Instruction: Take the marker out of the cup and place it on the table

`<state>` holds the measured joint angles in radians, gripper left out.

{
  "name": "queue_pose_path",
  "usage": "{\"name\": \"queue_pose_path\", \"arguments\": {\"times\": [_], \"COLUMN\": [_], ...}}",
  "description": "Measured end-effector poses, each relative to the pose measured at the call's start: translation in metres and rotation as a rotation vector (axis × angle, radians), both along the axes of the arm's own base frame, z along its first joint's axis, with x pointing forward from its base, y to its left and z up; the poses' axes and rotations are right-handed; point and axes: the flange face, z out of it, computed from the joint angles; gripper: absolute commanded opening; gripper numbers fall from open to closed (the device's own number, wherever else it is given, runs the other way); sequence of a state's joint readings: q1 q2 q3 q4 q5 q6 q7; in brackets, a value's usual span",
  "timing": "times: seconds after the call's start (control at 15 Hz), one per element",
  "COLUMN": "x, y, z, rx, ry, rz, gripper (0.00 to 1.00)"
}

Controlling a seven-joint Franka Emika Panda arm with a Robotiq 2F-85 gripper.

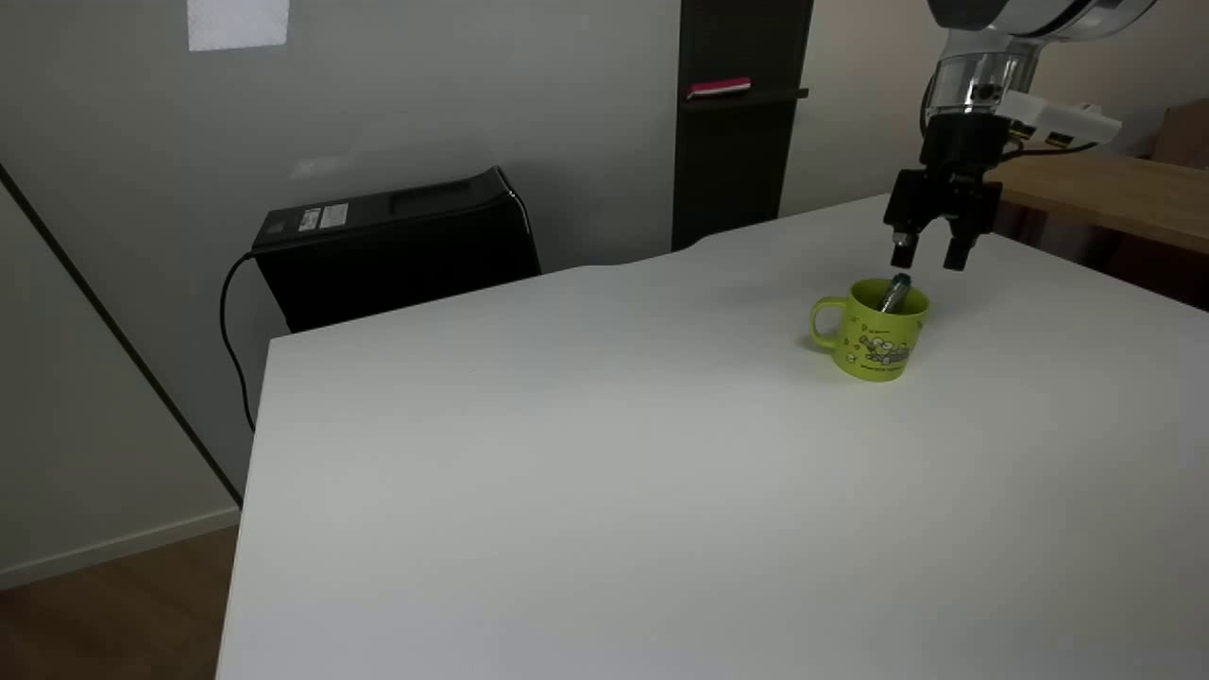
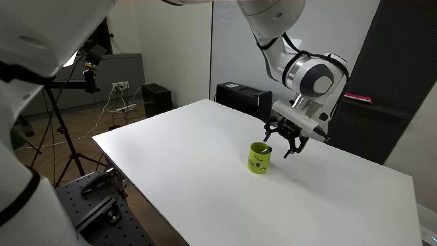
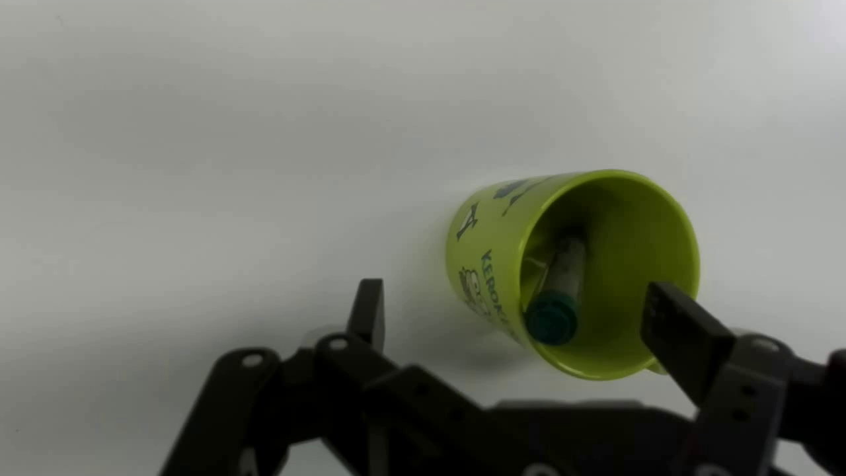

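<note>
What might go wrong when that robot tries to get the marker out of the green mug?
The marker leans inside the green mug with only a short end poking out, so the pincer might get a weak grip and drop it.

In the wrist view, one finger overlaps the mug's opening while the other falls outside it, so closing like that could pinch the mug's side too, and lift or tip it.

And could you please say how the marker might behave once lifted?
The marker looks stiff, judging by its straight shape. It may swivel when gripped, as it leans inside the cup. Its rounded form might let it roll on the table.
</note>
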<state>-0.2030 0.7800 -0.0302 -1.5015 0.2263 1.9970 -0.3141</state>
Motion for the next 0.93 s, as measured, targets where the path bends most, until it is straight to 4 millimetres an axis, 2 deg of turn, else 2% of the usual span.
{"name": "queue_pose_path", "arguments": {"times": [0.47,0.93], "x": [0.000,0.006], "y": [0.003,0.001], "z": [-0.022,-0.022], "rx": [-0.007,-0.034], "ry": [0.014,0.000], "rz": [0.011,0.009], "gripper": [1.00,1.00]}}
